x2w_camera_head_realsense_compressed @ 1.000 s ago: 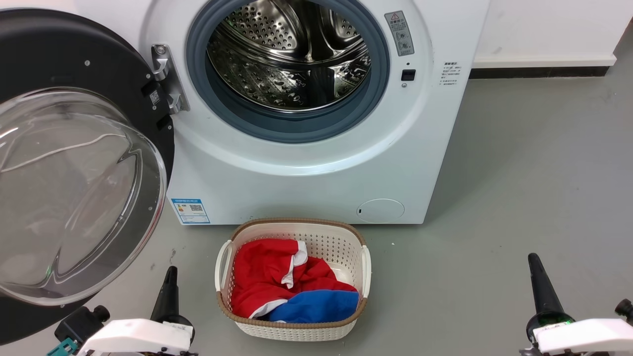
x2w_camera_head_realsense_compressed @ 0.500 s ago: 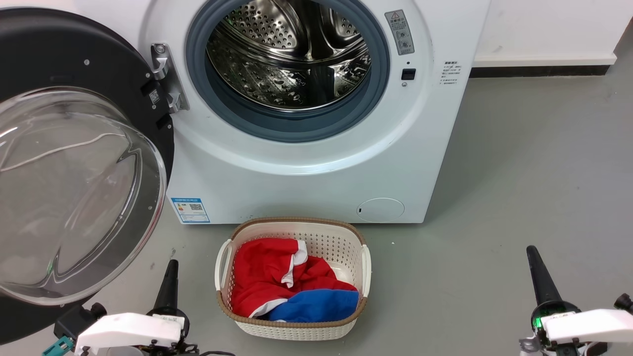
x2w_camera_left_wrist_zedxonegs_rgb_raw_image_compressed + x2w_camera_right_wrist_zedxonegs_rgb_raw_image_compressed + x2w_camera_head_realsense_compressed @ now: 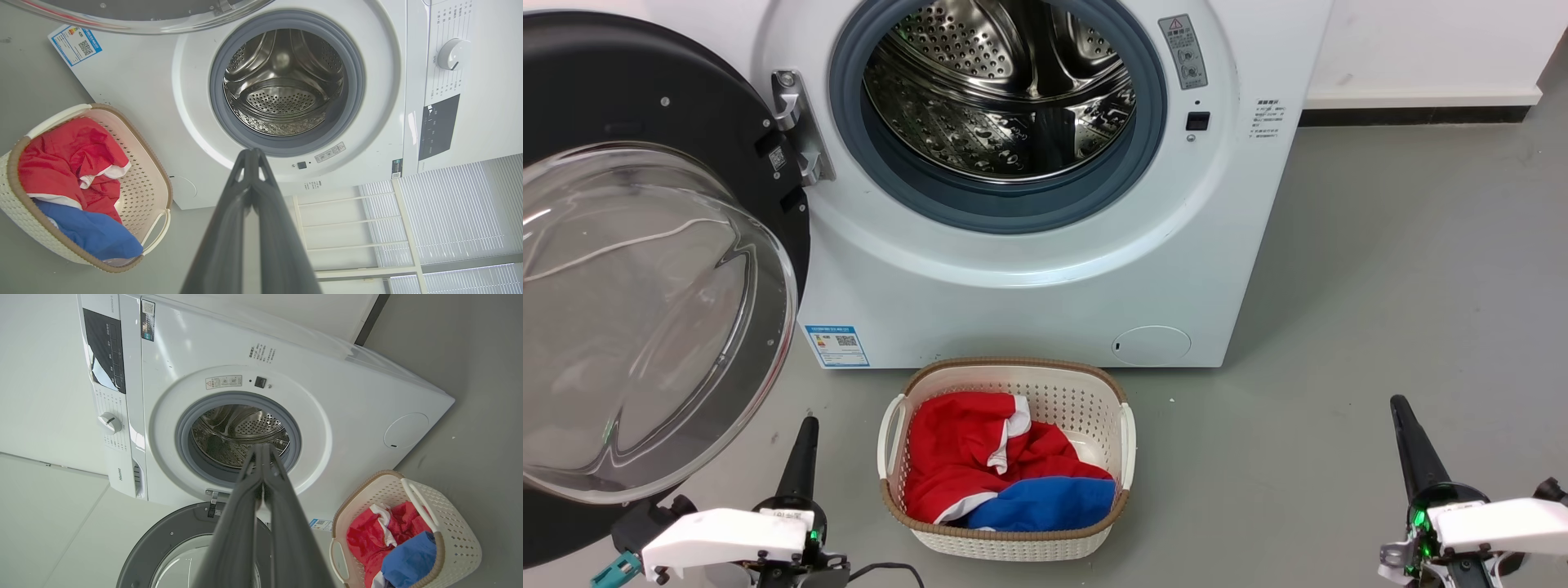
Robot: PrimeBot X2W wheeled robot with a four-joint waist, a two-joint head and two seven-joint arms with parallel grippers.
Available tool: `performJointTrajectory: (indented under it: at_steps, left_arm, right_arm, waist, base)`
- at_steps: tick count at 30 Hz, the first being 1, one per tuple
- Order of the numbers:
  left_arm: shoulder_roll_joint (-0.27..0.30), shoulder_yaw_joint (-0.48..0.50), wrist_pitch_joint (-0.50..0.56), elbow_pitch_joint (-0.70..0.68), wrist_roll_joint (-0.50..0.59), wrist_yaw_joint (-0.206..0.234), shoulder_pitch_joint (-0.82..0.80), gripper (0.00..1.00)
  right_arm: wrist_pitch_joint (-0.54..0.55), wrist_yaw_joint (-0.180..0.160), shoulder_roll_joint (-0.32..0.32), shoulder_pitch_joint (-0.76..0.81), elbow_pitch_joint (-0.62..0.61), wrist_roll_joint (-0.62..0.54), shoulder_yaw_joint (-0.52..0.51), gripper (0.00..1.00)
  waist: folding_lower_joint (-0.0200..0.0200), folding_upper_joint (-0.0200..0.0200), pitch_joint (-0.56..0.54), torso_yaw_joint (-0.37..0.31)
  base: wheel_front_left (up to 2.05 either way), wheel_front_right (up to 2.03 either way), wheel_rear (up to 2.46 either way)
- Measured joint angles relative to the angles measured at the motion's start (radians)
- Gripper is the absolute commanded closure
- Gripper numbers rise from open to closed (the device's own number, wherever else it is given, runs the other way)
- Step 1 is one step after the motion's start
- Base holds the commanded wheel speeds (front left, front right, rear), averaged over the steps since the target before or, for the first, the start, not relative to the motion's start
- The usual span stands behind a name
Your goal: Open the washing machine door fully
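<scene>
The washing machine door [image 3: 645, 90], a black disc with a bulging glass bowl, hangs swung wide open on its hinge at the left of the white washing machine [image 3: 1029, 278]. The steel drum [image 3: 1001, 90] lies exposed. My left gripper [image 3: 809, 425] is shut on nothing, low on the floor side just below and right of the door's lower rim, apart from it. At the lower right my right gripper [image 3: 1398, 404] is shut and empty, far from the machine. The left gripper [image 3: 251, 153] points at the drum mouth, the door rim [image 3: 122, 16] above it. My right gripper [image 3: 261, 447] points at the drum, above the door [image 3: 179, 531].
A white laundry basket [image 3: 1127, 441] with red and blue clothes stands on the grey floor in front of the machine, between my two grippers. Open floor [image 3: 1405, 269] stretches right of the machine to a white wall with a dark baseboard.
In the head view both grippers' fingertips have crept upward a little along with their white wrists. The door and the basket stay where they were.
</scene>
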Motion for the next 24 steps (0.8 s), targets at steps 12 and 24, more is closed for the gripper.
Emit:
performJointTrajectory:
  at_steps: [12, 24]
  left_arm:
    - [0.000, 0.007, 0.025, 0.007, -0.106, -0.009, -0.017, 1.00]
    - [0.000, 0.013, 0.048, 0.012, -0.201, -0.017, -0.033, 1.00]
  right_arm:
    - [0.027, 0.000, 0.000, -0.027, 0.016, 0.099, -0.006, 1.00]
    - [0.053, 0.000, 0.001, -0.049, 0.032, 0.187, -0.013, 1.00]
  waist:
    - [0.0000, 0.0001, 0.002, 0.000]
    - [0.0000, 0.0000, 0.004, 0.000]
  base:
    - [0.00, 0.00, 0.00]
    - [0.00, 0.00, 0.00]
